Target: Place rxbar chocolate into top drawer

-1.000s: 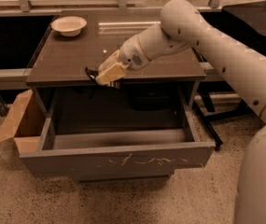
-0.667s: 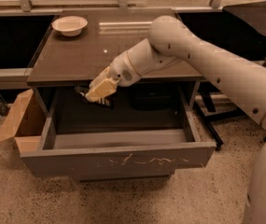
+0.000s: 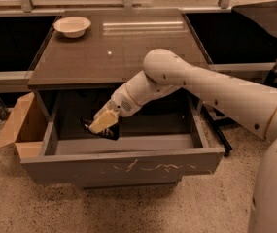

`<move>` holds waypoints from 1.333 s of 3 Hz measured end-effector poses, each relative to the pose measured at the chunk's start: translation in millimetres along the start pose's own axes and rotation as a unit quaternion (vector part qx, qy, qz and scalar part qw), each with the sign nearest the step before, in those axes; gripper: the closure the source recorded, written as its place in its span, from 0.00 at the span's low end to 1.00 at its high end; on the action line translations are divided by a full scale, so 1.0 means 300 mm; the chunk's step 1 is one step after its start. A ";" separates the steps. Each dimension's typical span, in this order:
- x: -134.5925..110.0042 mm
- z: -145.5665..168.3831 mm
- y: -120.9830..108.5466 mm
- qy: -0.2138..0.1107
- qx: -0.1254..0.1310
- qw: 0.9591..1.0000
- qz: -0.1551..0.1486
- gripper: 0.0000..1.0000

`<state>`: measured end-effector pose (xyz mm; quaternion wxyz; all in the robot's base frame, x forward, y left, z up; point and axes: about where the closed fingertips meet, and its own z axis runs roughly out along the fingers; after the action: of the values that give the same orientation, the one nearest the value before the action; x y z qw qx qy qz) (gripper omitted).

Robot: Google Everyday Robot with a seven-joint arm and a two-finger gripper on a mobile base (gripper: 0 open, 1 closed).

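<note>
My gripper (image 3: 101,124) reaches down into the open top drawer (image 3: 123,166), over its left part. It is shut on the rxbar chocolate (image 3: 99,129), a black wrapper that sticks out on both sides of the pale fingers (image 3: 104,121). The bar hangs just above the drawer floor, near the front wall. The drawer is pulled out wide, and its grey front panel shows whitish scratches. My white arm (image 3: 201,89) comes in from the right, across the cabinet's front edge.
A white bowl (image 3: 72,25) stands at the back left of the brown cabinet top (image 3: 123,45). A brown cardboard box (image 3: 21,125) sits on the floor left of the drawer. Dark low shelves run on both sides.
My gripper has moved down and to the left with the bar, from the cabinet top's front edge into the drawer.
</note>
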<state>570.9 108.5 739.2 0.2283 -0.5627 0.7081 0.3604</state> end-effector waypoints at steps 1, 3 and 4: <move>0.073 0.025 -0.052 0.017 0.016 1.000 0.012 0.88; 0.078 0.025 -0.057 0.019 0.018 1.000 0.013 0.40; 0.078 0.025 -0.057 0.019 0.018 1.000 0.013 0.18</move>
<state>580.7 97.5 713.0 0.2208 -0.5560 0.7258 0.3397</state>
